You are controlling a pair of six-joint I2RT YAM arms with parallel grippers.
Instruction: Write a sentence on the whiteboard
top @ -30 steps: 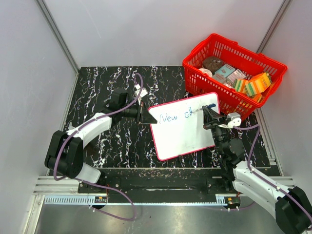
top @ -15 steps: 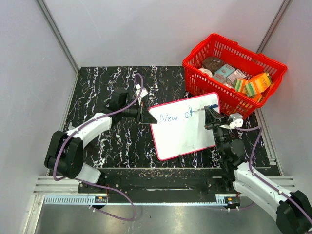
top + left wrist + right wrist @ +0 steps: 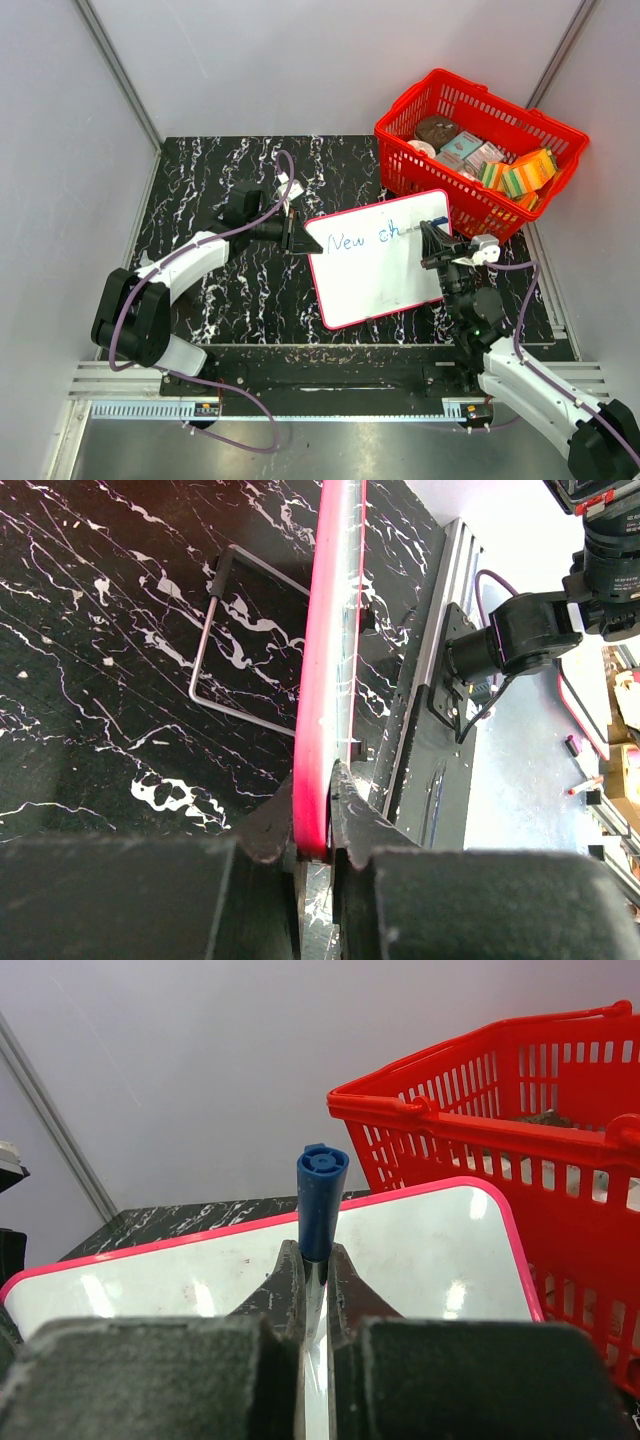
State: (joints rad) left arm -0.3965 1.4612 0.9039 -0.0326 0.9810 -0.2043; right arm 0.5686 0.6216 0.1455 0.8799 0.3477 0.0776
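Right gripper point(image 3: 312, 1260), pinching the marker point(image 3: 322, 1195), has crept right, lengthening the sentence point(image 3: 362, 240). Left gripper point(image 3: 312, 825) clamps the whiteboard point(image 3: 375, 285); blank space runs toward the table's point(image 3: 200, 180) right edge.

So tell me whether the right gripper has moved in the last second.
Yes. The right gripper shifted slightly rightward along the whiteboard, toward its right edge.

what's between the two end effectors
The whiteboard with its blue writing; the left end effector pinches its edge, the right end effector holds a marker over it. Top view.
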